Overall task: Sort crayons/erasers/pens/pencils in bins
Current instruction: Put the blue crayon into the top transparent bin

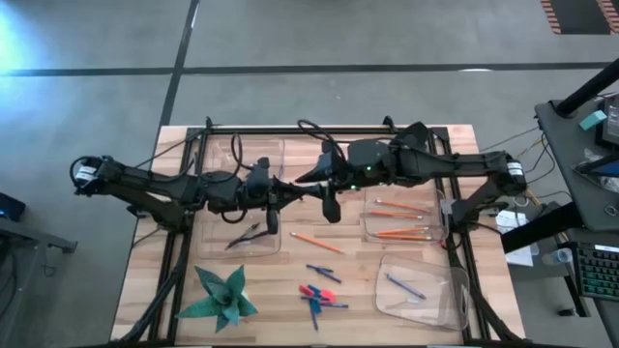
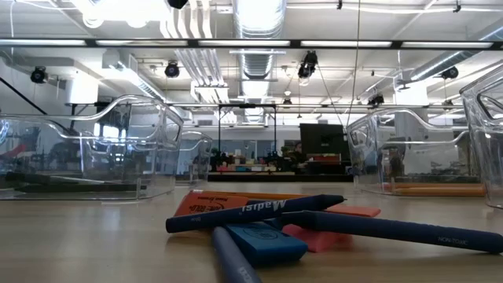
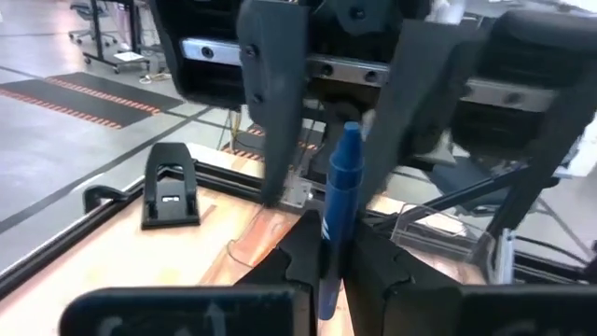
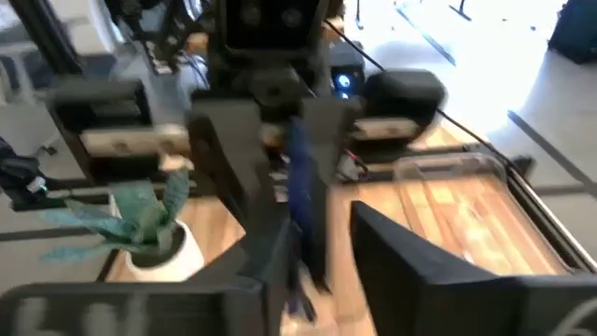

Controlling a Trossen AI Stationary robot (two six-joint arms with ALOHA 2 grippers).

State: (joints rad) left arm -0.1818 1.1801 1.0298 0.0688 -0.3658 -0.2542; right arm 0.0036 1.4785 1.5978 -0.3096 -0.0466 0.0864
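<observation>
High view places both arms at mid-counter (image 1: 145, 290), their tips meeting above the gap between the bins (image 1: 242, 237). The left end effector (image 1: 274, 193) and right end effector (image 1: 314, 179) stand just beside each other.

Left wrist view: your left end effector (image 3: 322, 245) is clamped on the lower part of a blue crayon (image 3: 340, 182), which stands nearly upright. Its upper end reaches up between the fingers of the right one opposite.

Right wrist view: the same blue crayon (image 4: 303, 196) lies between the right end effector's (image 4: 312, 233) fingers (image 4: 266, 219). These stand apart, with a gap showing on one side of the crayon. I judge it is not gripping.

Handling, as a judgement: the crayon is light, stiff and smooth-barrelled. It will pivot or slide if pinched near one end. You hold it low, so expect the free end to swing on any quick move. A hold nearer mid-barrel, across the round section, would be steadier. Little squeeze is needed and there is no breakage concern.

Elsewhere, the pencils (image 1: 401, 232) lie in the right-hand bin (image 1: 368, 230), with one pencil (image 1: 314, 242) loose on the counter. The erasers (image 1: 311, 290) sit among loose blue sticks (image 1: 324, 274) near the front edge. A blue stick (image 1: 404, 285) lies in the front right bin (image 1: 455, 304), which looks the likely home for your crayon.
</observation>
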